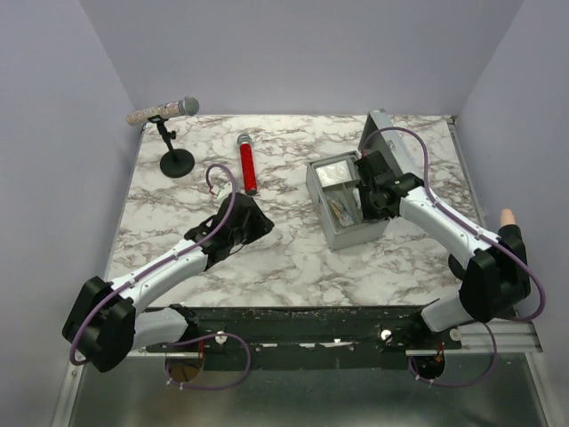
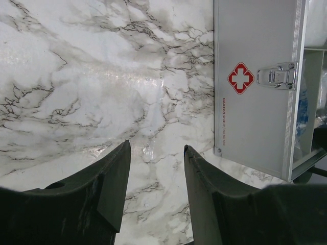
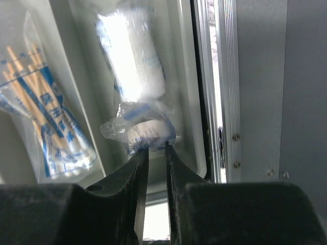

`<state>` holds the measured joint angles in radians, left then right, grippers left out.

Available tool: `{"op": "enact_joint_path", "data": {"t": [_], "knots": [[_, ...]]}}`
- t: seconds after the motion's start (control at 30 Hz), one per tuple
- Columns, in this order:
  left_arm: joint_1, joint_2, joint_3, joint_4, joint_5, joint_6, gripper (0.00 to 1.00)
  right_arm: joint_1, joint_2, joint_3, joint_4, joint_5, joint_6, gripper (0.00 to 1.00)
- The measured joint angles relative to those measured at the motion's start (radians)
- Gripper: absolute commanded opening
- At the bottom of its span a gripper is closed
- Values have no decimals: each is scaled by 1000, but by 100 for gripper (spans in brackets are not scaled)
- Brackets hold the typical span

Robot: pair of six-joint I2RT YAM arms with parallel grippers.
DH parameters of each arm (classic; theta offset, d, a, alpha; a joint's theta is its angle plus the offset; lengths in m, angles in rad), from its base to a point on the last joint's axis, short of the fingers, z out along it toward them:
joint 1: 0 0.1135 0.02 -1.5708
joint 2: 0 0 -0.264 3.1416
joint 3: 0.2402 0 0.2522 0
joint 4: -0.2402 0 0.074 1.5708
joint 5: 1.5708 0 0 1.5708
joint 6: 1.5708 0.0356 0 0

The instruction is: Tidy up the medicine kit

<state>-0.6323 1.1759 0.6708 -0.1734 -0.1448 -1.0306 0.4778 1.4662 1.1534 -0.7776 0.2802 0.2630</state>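
**Right gripper** point(image 3: 156, 149): nearest to us. Its jaws are pinched almost together on the crumpled wrapper end of a plastic-wrapped bandage roll point(image 3: 134, 61), inside the medicine kit point(image 1: 342, 213).

**Risk:** we judge this hold thin, because only film is caught and not the roll itself. The wrapper could slip or tear, so the roll might drop crooked or catch on the kit's inner wall just beside it.

**Medicine kit:** it stands open on the marble table point(image 1: 293, 258), with the lid point(image 1: 375, 124) raised at its far side. We see three things in it:
- the bandage roll, in one compartment
- a cotton-swab packet point(image 3: 48, 120), in the compartment beside that
- a flat white packet, in the back compartment

Some of the inside is hidden.

**Left gripper** point(image 2: 156, 153): jaws apart and holding nothing, over bare table near the kit's red-cross side point(image 2: 240, 78).

**Outside the kit:**
- red microphone point(image 1: 247, 166), left of the kit
- silver microphone point(image 1: 164, 111) on a stand, farther left of the kit
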Motion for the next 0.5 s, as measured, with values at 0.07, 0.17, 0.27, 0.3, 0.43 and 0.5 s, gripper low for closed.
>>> {"op": "enact_joint_path", "data": {"t": [0.07, 0.17, 0.27, 0.3, 0.43, 0.5], "knots": [[0, -2, 0, 0, 0, 0, 55, 0, 23, 8, 10, 12, 2, 33], [0, -6, 0, 0, 0, 1, 55, 0, 23, 12, 25, 15, 7, 39], [0, -12, 0, 0, 0, 1, 55, 1, -21, 14, 31, -1, 6, 42], [0, -13, 0, 0, 0, 1, 55, 2, -47, 18, 28, -11, 6, 43], [0, -13, 0, 0, 0, 2, 55, 12, -142, 94, 19, -57, 6, 45], [0, -12, 0, 0, 0, 2, 55, 14, -179, 151, 18, -72, 6, 46]]}}
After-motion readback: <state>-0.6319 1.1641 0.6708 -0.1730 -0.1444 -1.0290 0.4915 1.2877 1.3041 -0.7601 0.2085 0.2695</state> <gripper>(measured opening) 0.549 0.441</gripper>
